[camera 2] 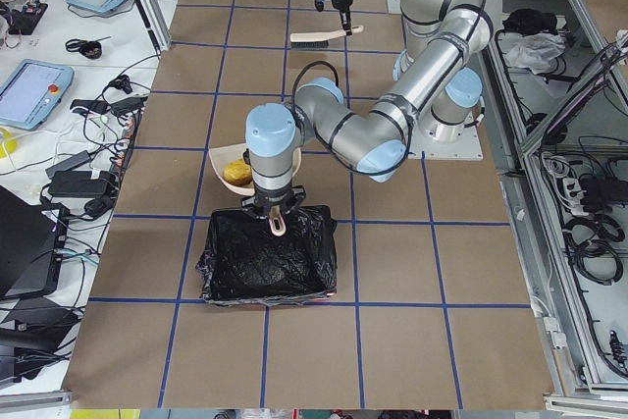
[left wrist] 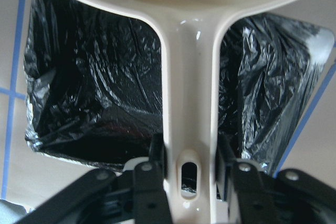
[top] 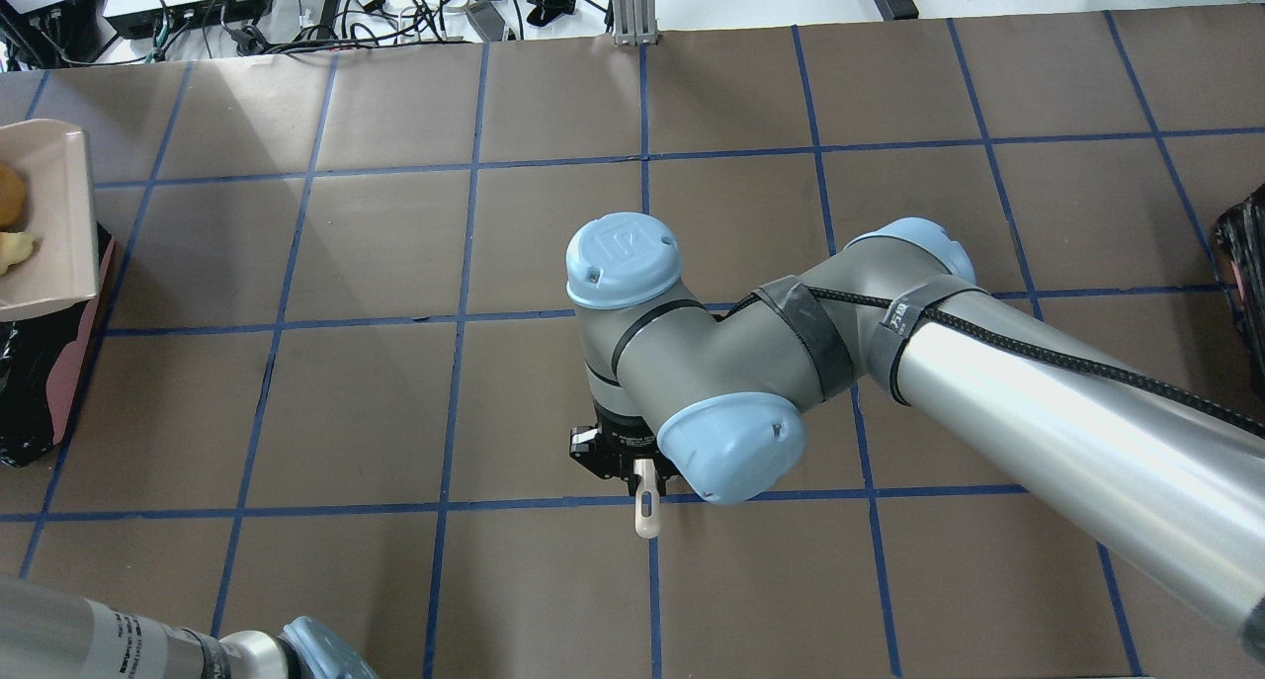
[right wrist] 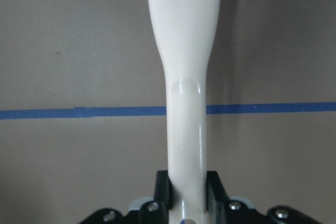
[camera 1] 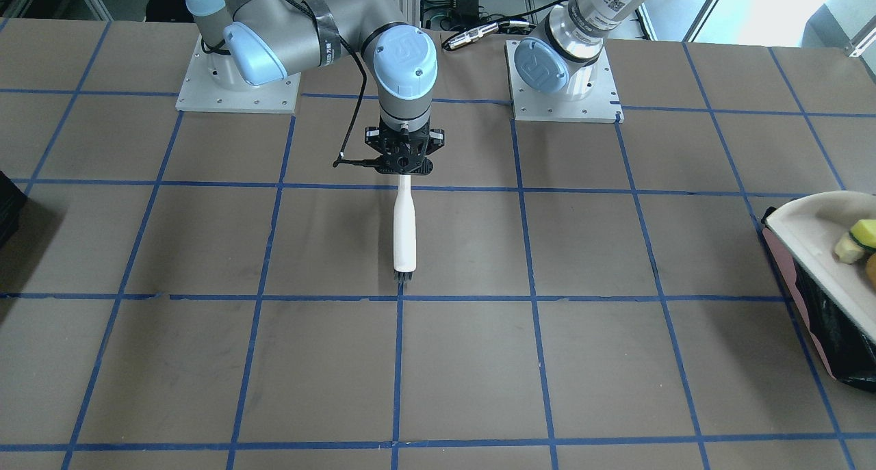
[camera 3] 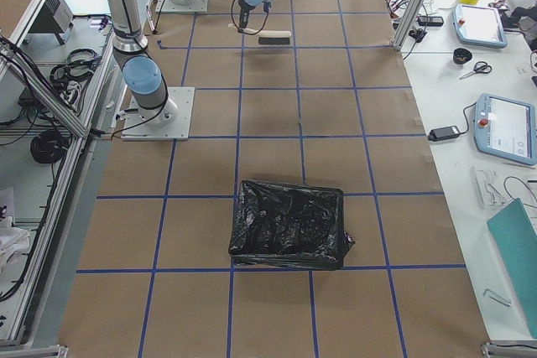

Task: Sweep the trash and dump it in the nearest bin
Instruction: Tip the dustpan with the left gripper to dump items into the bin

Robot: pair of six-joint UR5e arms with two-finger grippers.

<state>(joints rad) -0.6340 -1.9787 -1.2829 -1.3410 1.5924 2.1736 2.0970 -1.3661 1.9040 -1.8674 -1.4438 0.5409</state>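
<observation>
Sweeping looks done, dump not yet made: loaded dustpan [left wrist: 189,77] held at the bin [camera 2: 270,262].

Left gripper [left wrist: 190,156] is clenched on the dustpan handle, which hangs over the black-lined bin. The trash [camera 1: 859,241] (yellow-green wedge, pale piece, brownish lump) lies in the pan, and none shows in the bag. Right gripper [right wrist: 189,182] is clamped on the white brush [camera 1: 404,230] at mid-table, well apart from the bin. Remaining, by my read: tip the pan so the load slides in.

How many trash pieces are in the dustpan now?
3: yellow-green sponge wedge, pale slice beside it, orange-brown lump at the frame edge. Others may be hidden.
</observation>
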